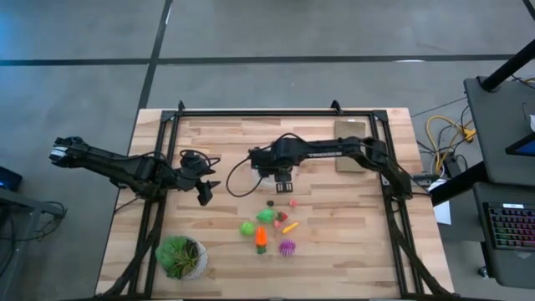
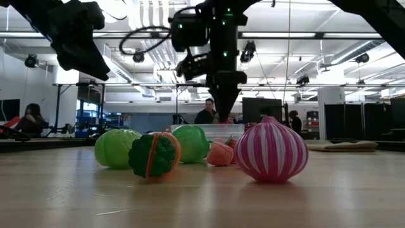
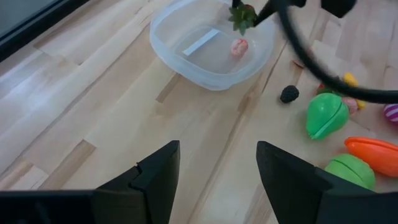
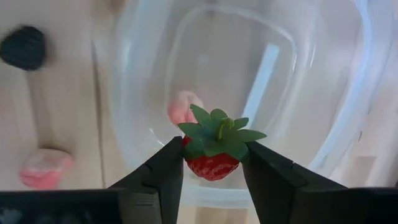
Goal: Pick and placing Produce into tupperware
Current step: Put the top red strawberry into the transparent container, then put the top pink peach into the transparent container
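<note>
red strawberry (image 4: 212, 163) above clear tupperware (image 4: 323, 74)

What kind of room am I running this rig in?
Probably an open robotics lab or workshop. Behind the wooden table the low view shows exposed ceiling lights, dark monitors and a person seated at a workstation; the high view shows a bare concrete floor.

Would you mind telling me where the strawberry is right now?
The strawberry sits between the right pincer's fingers, above the tupperware, near table centre.
</note>
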Robot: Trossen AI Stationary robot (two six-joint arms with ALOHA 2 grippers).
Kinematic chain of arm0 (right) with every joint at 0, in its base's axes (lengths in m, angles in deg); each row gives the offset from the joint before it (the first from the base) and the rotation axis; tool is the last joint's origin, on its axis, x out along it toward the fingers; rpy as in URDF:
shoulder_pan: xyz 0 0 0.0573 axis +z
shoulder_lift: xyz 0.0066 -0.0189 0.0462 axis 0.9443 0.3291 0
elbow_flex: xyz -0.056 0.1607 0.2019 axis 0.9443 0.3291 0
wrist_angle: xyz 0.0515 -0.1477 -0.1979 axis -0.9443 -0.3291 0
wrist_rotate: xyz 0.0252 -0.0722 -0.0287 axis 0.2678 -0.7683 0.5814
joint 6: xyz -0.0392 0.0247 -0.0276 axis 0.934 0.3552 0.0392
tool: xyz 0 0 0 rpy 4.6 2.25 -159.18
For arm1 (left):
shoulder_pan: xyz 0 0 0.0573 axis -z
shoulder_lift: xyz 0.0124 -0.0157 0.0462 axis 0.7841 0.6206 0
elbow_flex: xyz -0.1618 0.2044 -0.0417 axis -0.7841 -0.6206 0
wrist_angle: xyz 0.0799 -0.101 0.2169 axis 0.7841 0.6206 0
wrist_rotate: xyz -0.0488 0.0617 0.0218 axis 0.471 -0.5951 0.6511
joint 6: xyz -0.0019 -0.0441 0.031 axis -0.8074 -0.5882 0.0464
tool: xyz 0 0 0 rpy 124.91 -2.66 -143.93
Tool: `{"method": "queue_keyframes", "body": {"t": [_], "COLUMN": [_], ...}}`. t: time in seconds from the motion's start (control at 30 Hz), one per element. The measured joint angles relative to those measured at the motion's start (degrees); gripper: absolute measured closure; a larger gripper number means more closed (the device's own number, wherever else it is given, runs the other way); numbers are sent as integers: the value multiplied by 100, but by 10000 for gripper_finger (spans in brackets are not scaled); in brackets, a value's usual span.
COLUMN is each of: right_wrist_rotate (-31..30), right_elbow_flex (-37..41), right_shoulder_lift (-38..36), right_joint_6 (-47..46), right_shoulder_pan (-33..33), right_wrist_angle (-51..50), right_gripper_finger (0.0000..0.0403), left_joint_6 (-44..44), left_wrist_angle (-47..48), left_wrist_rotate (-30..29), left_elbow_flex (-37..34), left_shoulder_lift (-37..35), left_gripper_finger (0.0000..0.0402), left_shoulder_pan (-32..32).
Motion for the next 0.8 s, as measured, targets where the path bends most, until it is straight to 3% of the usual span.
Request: {"method": "queue_keyframes", "body": {"t": [0.47, 0.63, 0.8], "right_wrist_rotate": [41, 172, 533], "right_elbow_flex": [264, -75, 135], "right_shoulder_lift": [-42, -666, -1258], "right_joint_6": [-303, -679, -893], "right_shoulder_pan": [-109, -74, 161], "right_wrist_angle": [-5, -118, -608], "right_gripper_finger": [167, 159, 158], "left_joint_6": [27, 50, 57], "left_wrist_angle": [17, 17, 16], "left_wrist_rotate": [0, 0, 1], "left_elbow_flex": [-11, -11, -11], "left_shoulder_lift": [0, 0, 0], "left_gripper_finger": [203, 203, 203], "left_shoulder_pan": [0, 0, 0]}}
